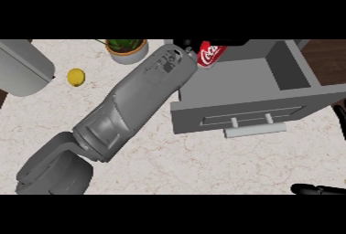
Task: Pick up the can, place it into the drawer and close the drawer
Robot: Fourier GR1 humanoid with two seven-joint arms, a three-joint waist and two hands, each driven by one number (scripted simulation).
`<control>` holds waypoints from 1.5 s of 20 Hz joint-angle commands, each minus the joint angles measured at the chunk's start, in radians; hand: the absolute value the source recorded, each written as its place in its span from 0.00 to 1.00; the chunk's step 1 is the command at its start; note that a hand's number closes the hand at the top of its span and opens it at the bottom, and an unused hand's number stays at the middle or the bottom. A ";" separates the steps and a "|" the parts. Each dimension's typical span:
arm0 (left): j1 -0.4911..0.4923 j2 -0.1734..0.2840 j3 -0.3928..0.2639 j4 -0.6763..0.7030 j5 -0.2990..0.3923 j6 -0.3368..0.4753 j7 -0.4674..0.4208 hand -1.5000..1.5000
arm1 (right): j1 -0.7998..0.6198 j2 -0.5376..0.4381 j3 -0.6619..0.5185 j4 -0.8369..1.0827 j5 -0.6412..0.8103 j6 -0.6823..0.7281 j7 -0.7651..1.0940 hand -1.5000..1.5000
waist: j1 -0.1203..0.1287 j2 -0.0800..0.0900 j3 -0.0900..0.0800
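Observation:
A red cola can (208,55) is tilted at the far left corner of the open grey drawer (236,93). My left hand (184,45) is curled round the can's top, and the black fingers are partly cut off by the view's upper edge. The grey left forearm runs diagonally from the lower left up to it. I cannot tell whether the can rests on the drawer's floor or hangs above it. The drawer's front panel with its pale handle (253,130) faces me. My right hand (316,189) lies low at the lower right edge, fingers straight.
On the marble counter (202,164), a potted plant (126,49) stands at the back, just left of my left wrist. A yellow lemon (76,77) lies further left, beside a grey rounded appliance (24,66). Dark floor shows beyond the drawer's right side.

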 commanded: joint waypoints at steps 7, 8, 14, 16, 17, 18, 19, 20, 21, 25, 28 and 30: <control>-0.008 0.000 -0.050 0.063 0.037 0.084 -0.023 0.00 | -0.022 -0.024 -0.002 -0.006 -0.010 0.015 0.008 0.00 | -0.028 0.008 0.001; 0.012 0.000 -0.054 0.044 0.056 0.066 -0.018 0.00 | -0.033 0.008 0.040 -0.004 0.040 -0.014 0.009 0.00 | -0.023 0.009 0.000; 0.065 0.000 -0.081 0.025 0.082 0.149 -0.063 0.00 | 0.022 0.010 0.025 -0.022 0.002 0.017 -0.023 0.00 | -0.031 0.002 0.000; 0.062 0.000 -0.063 0.039 0.102 0.121 -0.080 0.00 | -0.002 -0.026 -0.007 -0.013 -0.013 0.025 -0.010 0.00 | -0.030 0.006 0.000; 0.102 0.000 -0.073 0.012 0.105 0.139 -0.120 0.00 | 0.015 -0.007 0.024 -0.030 0.029 0.019 -0.036 0.00 | -0.017 0.002 -0.001; 0.041 0.000 -0.050 0.037 0.121 0.123 -0.077 0.00 | -0.047 -0.018 0.035 -0.037 0.075 -0.019 0.005 0.00 | -0.006 0.004 -0.002; 0.038 0.000 -0.057 0.019 0.128 0.146 -0.072 0.00 | -0.008 -0.024 0.044 -0.066 0.106 -0.003 -0.024 0.00 | -0.019 0.002 -0.001; 0.034 0.000 -0.049 0.028 0.137 0.145 -0.062 0.00 | -0.016 -0.065 0.008 -0.079 0.102 0.009 -0.028 0.00 | -0.016 0.000 -0.001; 0.019 0.000 -0.047 0.040 0.136 0.124 -0.065 0.00 | -0.018 -0.071 -0.008 -0.059 0.133 0.000 -0.066 0.00 | -0.005 0.000 -0.001; 0.014 0.000 -0.044 0.005 0.184 0.134 -0.044 0.00 | -0.046 -0.109 0.065 -0.114 0.252 0.010 -0.052 0.00 | -0.007 0.001 -0.002; 0.027 0.000 -0.033 0.000 0.210 0.138 -0.086 0.00 | -0.048 -0.131 0.072 -0.112 0.292 0.021 -0.099 0.00 | -0.011 0.004 -0.001; 0.069 0.000 -0.026 -0.021 0.228 0.157 -0.136 0.00 | -0.060 -0.127 0.092 -0.154 0.318 0.009 -0.063 0.00 | 0.008 -0.003 -0.002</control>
